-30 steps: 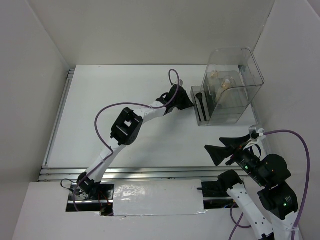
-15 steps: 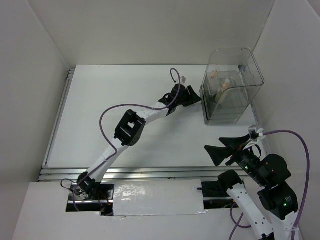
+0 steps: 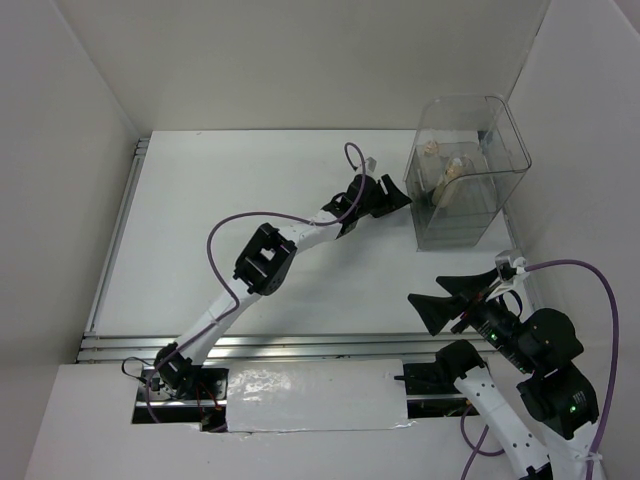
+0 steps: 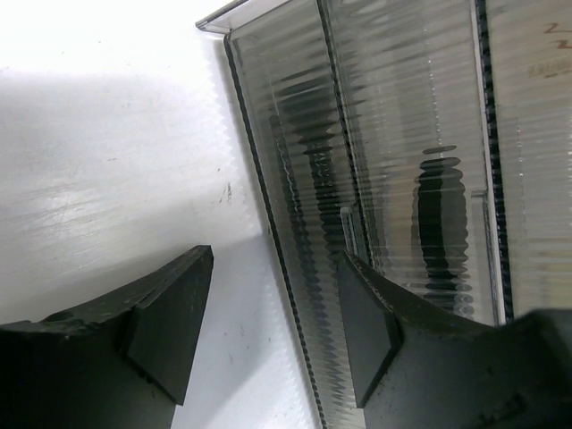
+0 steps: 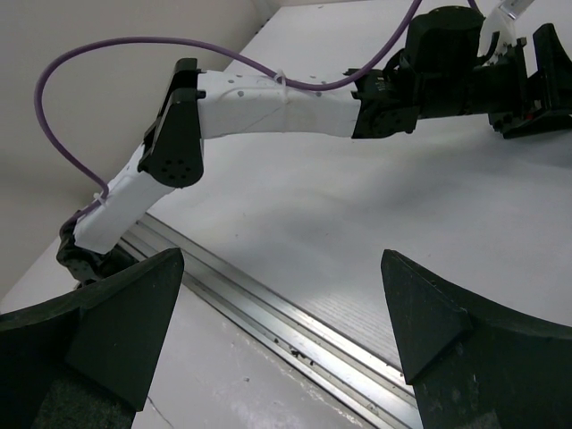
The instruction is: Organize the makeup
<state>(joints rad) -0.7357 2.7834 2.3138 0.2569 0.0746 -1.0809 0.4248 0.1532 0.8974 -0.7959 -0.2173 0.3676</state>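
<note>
Where the makeup sits: inside the clear box (image 3: 470,215) at the far right of the counter (image 3: 250,190). Pale beige pieces (image 3: 447,180) show through its walls in the top view.
Makeup, detail: the beige pieces lean in the upper half of the box. Their exact shapes and number cannot be told.
Clear box: upright and open at the top, standing near the right wall (image 3: 590,120). Seen from the left wrist, its side is ribbed (image 4: 393,134).
Left fingers (image 3: 402,196): spread wide and gripping nothing, at the box's left side. In the wrist view a corner edge of the box runs down between them. One finger overlaps the ribbed side, but whether it touches cannot be told.
Right fingers (image 3: 432,300): spread wide and gripping nothing, above the near right part of the counter, well apart from the box.
Counter: white, with aluminium rails (image 3: 250,345) along its near and left edges.
Room: plain white walls at the back (image 3: 300,60), left and right. A white taped cover (image 3: 310,400) lies between the arm bases.
Cables: purple loops (image 3: 225,235) run along both arms.
Hard to make out: the ribbing breaks up dark oval shapes (image 4: 442,223) behind it, and they cannot be identified. The box's floor is partly hidden in the top view.
</note>
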